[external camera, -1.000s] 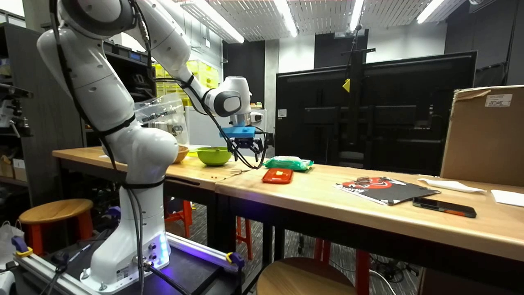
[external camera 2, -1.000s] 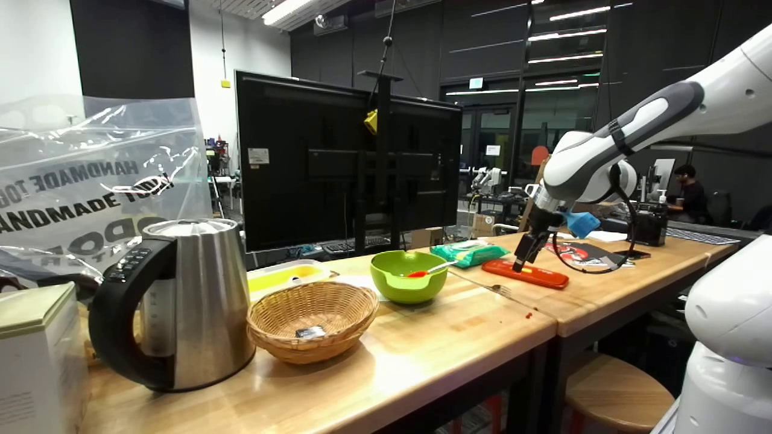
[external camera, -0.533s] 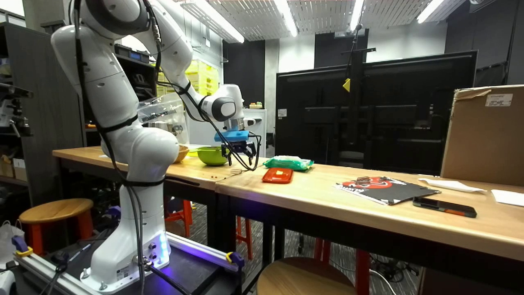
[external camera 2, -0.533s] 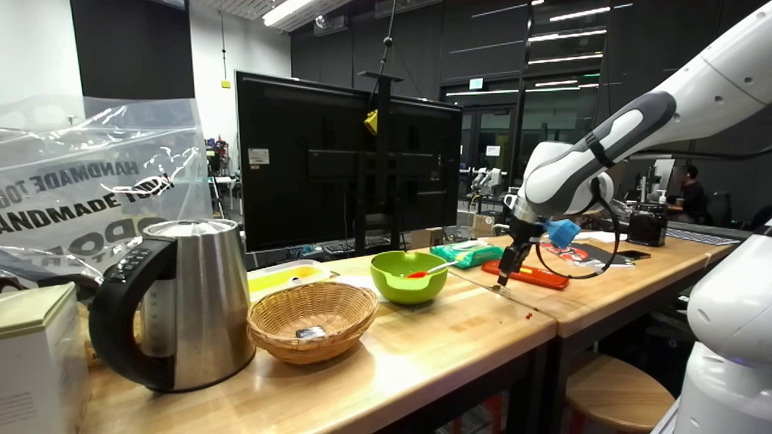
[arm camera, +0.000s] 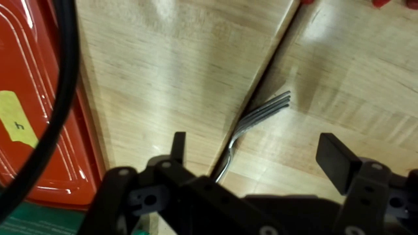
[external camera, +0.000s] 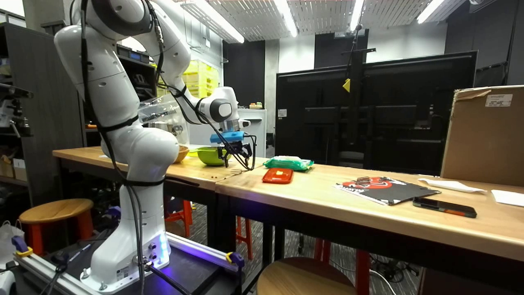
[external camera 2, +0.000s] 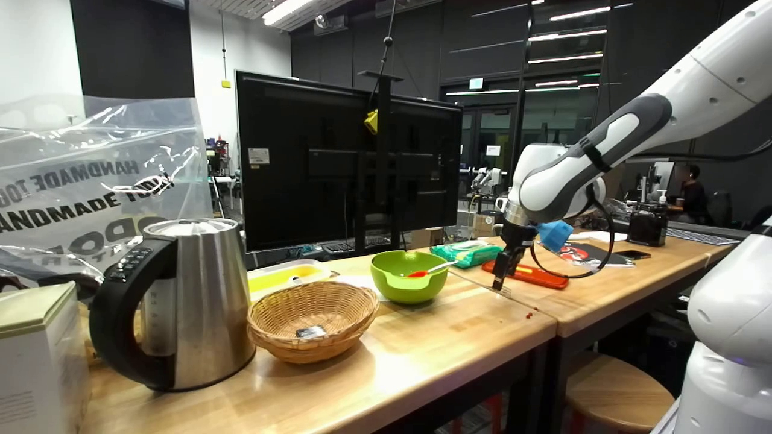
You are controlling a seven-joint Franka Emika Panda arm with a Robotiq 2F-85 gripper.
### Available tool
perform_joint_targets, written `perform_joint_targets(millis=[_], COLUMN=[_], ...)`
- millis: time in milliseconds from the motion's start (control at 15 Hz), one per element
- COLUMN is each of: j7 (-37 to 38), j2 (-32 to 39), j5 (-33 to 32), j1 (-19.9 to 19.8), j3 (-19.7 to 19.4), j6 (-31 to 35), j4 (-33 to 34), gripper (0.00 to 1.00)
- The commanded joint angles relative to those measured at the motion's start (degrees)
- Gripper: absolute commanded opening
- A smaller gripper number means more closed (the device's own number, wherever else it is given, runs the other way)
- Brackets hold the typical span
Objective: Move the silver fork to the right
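One silver fork (arm camera: 243,126) | lying at table seam (arm camera: 270,61) | hand (arm camera: 253,155) above it, jaws apart | clearance hard to judge

Bright white ceiling tubes (external camera: 219,20) glow overhead, and glare whitens a patch of table (external camera 2: 393,371). In the wrist view, the red tray (arm camera: 36,88) glints, faint shadows lie by the fork (arm camera: 248,123), and a cable (arm camera: 67,88) looks blurry.

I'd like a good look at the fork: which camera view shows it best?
The wrist view: the fork is largest there, its prongs clear, though the hand hides part of it. In both exterior views it looks tiny, its prongs just visible near the hand.
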Motion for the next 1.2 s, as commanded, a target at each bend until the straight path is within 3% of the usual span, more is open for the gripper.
perform_joint_targets(millis=[0,600,667,733,1133], j7=[1.58,7.37,8.0,8.5,10.8], j2=[1.11,4.58,4.84,5.09,5.84], j5=[-0.69,1.25,1.24,1.27,1.48], j1=[-0.56,-0.7,-0.75,-0.8,-0.98], j3=[0.41,0.65,0.73,0.74,0.74], j6=[0.0,4.01,4.33,4.65,5.21], j4=[0.44,1.07,1.16,1.27,1.82], gripper=[1.0,1.0,0.94,0.74,0.29])
